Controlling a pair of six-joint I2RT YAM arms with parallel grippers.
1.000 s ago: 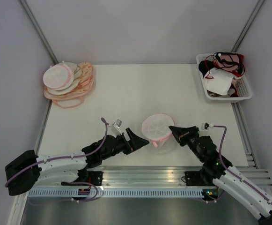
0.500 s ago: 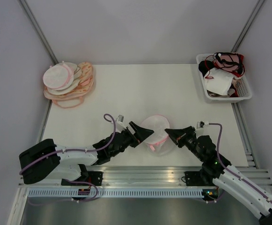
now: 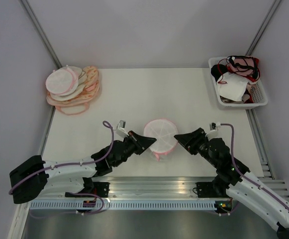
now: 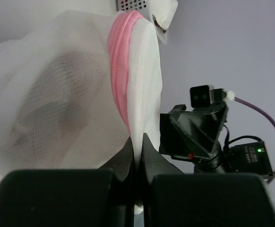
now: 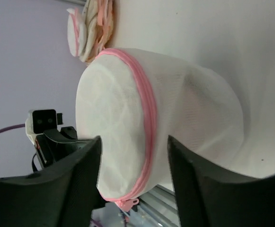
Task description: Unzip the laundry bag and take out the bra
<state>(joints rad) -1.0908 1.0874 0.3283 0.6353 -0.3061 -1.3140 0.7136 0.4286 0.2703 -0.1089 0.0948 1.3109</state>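
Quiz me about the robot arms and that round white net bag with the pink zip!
1. True or false: the left gripper is pinching the round white mesh laundry bag with the pink zip rim.
2. The right gripper is: A) shut on the bag, B) open by the bag, C) shut, far from it.
3. Fill in: the pile of pink- and orange-rimmed mesh pouches sits in the back ____ corner.
Key: 1 true; 2 B; 3 left.

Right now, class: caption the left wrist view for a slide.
Left end effector pinching the laundry bag beside its pink zip, right arm beyond.
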